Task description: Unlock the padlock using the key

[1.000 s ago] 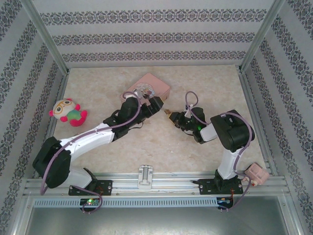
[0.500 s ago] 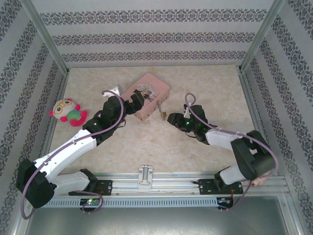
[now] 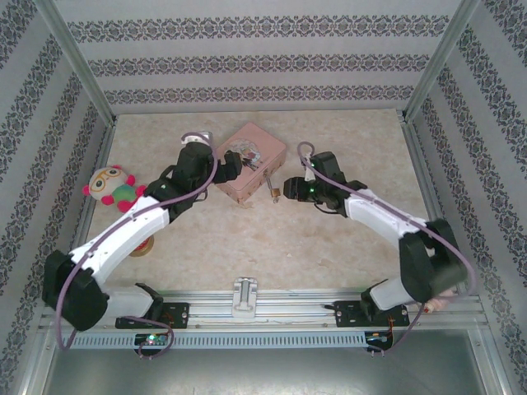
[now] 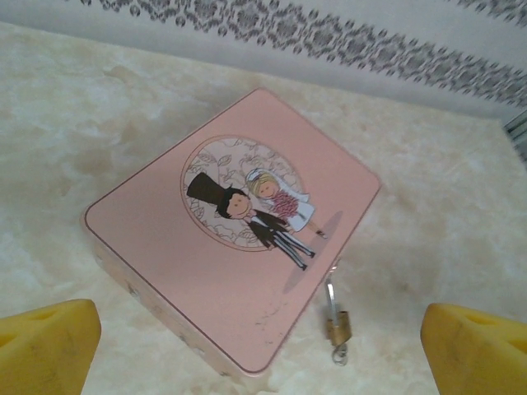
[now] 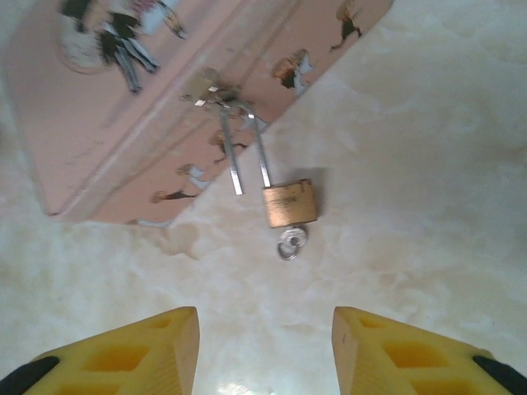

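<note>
The small brass padlock (image 5: 289, 203) lies on the table against the front of the pink tin (image 5: 123, 123), its silver shackle threaded through the tin's hasp (image 5: 210, 89). One shackle leg (image 5: 235, 169) ends free beside the lock body. The key (image 5: 291, 243) shows as a small silver head and ring sticking out of the lock's bottom. My right gripper (image 5: 265, 346) hovers open just short of the key, nothing between its yellow fingers. My left gripper (image 4: 262, 358) is open wide above the tin (image 4: 239, 247), the padlock (image 4: 338, 327) to its right. From above, the padlock (image 3: 271, 192) sits between the left gripper (image 3: 235, 167) and right gripper (image 3: 288, 185).
A plush toy (image 3: 115, 188) lies at the left side of the table. Patterned walls and metal frame posts close in the table (image 3: 346, 239) on three sides. A mount block (image 3: 244, 296) sits on the front rail between the arm bases.
The left wrist has drawn back to the left, off the tin. The right arm has lifted and its gripper still sits close behind the padlock, which stays by the tin.
</note>
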Tool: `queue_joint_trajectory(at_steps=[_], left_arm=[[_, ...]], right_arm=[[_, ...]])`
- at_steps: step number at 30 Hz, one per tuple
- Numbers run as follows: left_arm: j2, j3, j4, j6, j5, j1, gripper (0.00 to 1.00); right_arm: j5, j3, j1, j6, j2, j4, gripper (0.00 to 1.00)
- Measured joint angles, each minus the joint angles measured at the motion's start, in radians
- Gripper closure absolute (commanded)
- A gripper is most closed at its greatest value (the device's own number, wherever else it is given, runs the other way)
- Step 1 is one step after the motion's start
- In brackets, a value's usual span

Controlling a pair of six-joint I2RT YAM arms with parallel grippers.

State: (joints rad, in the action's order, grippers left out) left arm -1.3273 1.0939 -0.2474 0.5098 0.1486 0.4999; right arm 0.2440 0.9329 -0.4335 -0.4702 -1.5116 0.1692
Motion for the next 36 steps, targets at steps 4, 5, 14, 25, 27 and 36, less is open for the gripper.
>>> queue_joint_trajectory(at_steps=[4, 5, 14, 25, 27, 36], left_arm=[[-0.12, 0.064, -0.05, -0.021, -0.021, -0.025, 0.01], [-0.143, 0.068, -0.056, -0.024, -0.026, -0.029, 0.01], [-0.287, 0.084, -0.078, -0.023, -0.034, -0.063, 0.01], [-0.374, 0.109, -0.088, -0.012, -0.045, -0.09, 0.01], [-0.377, 0.109, -0.089, -0.011, -0.045, -0.09, 0.01], [-0.378, 0.109, -0.091, -0.005, -0.045, -0.095, 0.01]], right_arm=[[-0.002, 0.069, -0.003, 0.069, -0.132, 0.048, 0.44], [-0.005, 0.087, -0.004, 0.083, -0.158, 0.059, 0.43], [-0.076, 0.244, -0.066, 0.185, -0.325, 0.119, 0.38], [-0.141, 0.339, -0.093, 0.247, -0.439, 0.164, 0.38], [-0.15, 0.353, -0.093, 0.256, -0.454, 0.166, 0.38], [-0.177, 0.411, -0.095, 0.284, -0.519, 0.178, 0.43]])
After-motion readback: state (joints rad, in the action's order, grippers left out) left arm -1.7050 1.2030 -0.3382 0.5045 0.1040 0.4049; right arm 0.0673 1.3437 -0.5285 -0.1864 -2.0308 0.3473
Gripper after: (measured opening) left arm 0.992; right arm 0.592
